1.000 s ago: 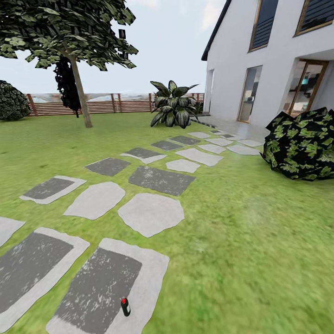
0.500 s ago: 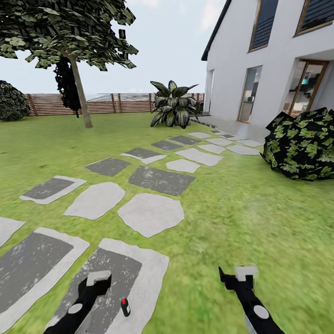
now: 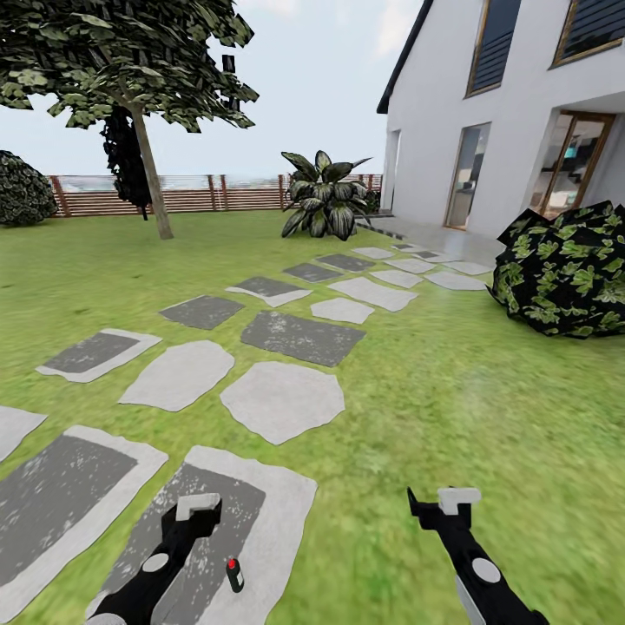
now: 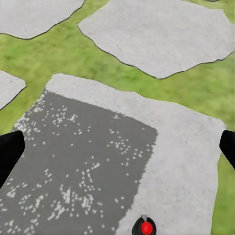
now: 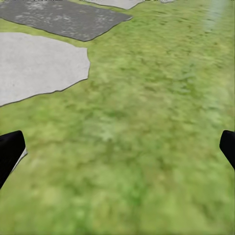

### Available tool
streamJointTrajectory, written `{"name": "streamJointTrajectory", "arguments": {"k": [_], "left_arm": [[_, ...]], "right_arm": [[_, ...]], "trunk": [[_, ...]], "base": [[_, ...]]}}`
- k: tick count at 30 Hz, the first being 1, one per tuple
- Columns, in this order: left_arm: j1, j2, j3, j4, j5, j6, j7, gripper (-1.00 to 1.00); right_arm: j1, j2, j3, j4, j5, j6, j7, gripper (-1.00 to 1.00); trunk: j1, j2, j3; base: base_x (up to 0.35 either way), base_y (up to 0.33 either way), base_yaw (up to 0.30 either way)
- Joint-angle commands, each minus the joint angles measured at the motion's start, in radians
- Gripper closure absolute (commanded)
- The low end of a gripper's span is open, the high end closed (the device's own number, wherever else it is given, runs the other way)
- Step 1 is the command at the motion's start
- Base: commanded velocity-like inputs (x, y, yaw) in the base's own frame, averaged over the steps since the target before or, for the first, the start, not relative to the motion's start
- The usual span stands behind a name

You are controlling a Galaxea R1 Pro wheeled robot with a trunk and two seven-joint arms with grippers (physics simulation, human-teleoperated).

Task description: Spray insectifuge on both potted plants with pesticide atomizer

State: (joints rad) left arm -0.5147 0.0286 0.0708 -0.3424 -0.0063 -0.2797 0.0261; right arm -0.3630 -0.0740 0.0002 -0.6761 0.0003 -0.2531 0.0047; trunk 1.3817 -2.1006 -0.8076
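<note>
The pesticide atomizer [image 3: 233,575] is a small dark bottle with a red top, standing upright on a grey stepping stone [image 3: 260,512] close in front of me; it also shows in the left wrist view [image 4: 144,226]. My left gripper [image 3: 201,512] hovers above that stone, just left of and beyond the bottle, open and empty, its fingers [image 4: 10,152] spread wide. My right gripper [image 3: 438,505] hangs over bare lawn, open, with nothing between its fingers [image 5: 10,152]. The potted plants are out of view.
A path of grey stepping stones [image 3: 282,399] runs across the lawn to the white house [image 3: 486,113]. A dark leafy bush [image 3: 564,269] sits right, a big striped-leaf clump [image 3: 325,206] and a tree [image 3: 148,165] stand ahead, and a wooden fence [image 3: 191,195] closes the back.
Both arms have risen into the head view from below and reached further forward. The left gripper has moved toward the bottle. The bottle has not moved.
</note>
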Motion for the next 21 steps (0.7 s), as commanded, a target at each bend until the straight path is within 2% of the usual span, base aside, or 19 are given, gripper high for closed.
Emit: {"name": "streamJointTrajectory", "arguments": {"k": [1, 3, 11, 21], "left_arm": [[-0.001, -0.001, 0.002, 0.001, 0.000, -0.005, 0.001, -1.00], [-0.001, -0.002, 0.002, 0.001, 0.002, -0.007, 0.001, -1.00], [-0.002, -0.022, 0.002, 0.001, 0.001, -0.007, 0.001, -1.00], [-0.002, -0.014, 0.005, 0.001, 0.003, -0.007, 0.003, -1.00]], "right_arm": [[-0.001, -0.001, 0.000, 0.000, 0.000, -0.003, 0.000, -1.00], [-0.001, -0.001, 0.001, -0.002, 0.000, -0.003, 0.000, -1.00], [-0.001, -0.001, 0.000, -0.001, 0.001, -0.003, -0.001, -1.00], [-0.001, 0.001, 0.000, 0.005, 0.001, -0.003, -0.006, -1.00]], "trunk": [[0.000, 0.000, -0.001], [0.000, 0.000, -0.001], [0.030, -0.056, -0.029], [0.069, -0.126, -0.075]], "base": [[0.000, 0.000, 0.000], [0.000, 0.000, 0.000], [0.000, 0.000, 0.000], [0.000, 0.000, 0.000]]}}
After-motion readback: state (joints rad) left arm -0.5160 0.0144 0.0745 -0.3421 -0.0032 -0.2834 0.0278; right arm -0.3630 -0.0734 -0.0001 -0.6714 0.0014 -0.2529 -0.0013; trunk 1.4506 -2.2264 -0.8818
